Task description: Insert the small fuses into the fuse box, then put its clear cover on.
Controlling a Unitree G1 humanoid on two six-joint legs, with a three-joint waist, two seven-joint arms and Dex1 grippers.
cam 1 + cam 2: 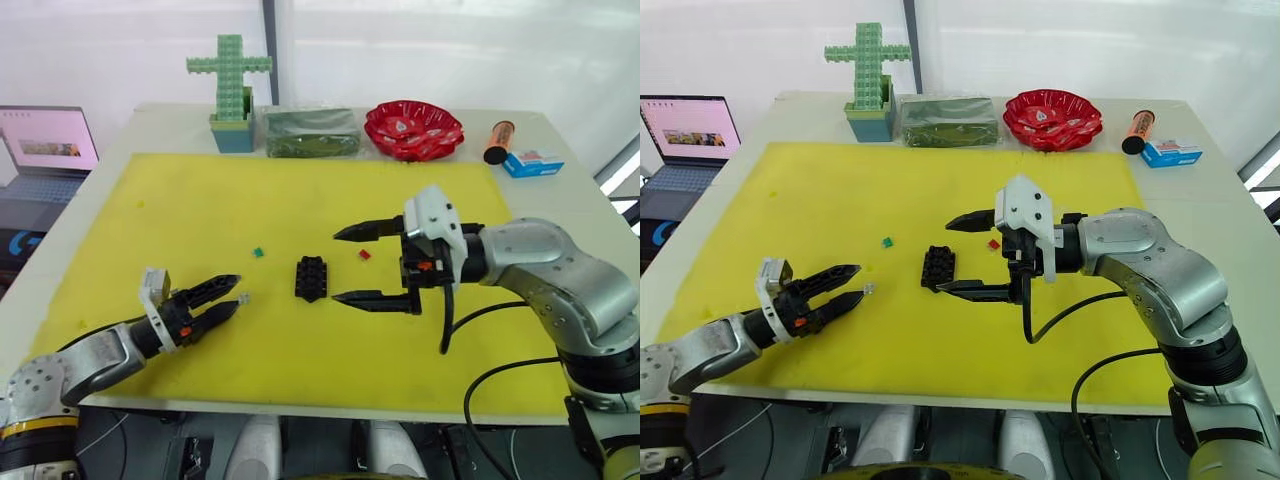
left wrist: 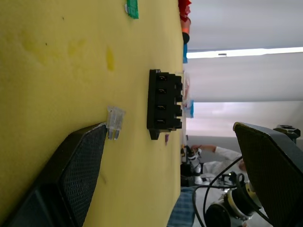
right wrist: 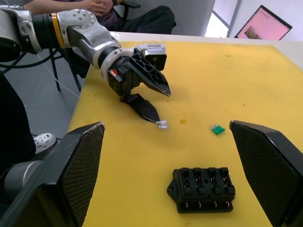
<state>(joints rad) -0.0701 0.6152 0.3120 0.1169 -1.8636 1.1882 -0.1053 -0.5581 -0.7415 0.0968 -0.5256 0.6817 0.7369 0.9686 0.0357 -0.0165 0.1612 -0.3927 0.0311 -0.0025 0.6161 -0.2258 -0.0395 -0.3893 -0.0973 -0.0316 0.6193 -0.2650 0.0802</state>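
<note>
The fuse box [image 1: 311, 277], a black ribbed plastic block with its slots all unfilled, sits near the middle of the yellow mat [image 1: 200, 200]. A pale, translucent fuse [image 3: 162, 125] lies just off the lower fingertip of the left gripper [image 1: 226, 296], which is fully open and holds nothing; I judge the pick needs the fingers lowered squarely over that sliver, closing on its flat faces so the blades stay free. The green fuse [image 1: 257, 253] and red fuse [image 1: 364, 254] lie either side of the block. The right gripper [image 1: 342, 266] gapes wide and unladen, its fingers flanking the block's right end.
</note>
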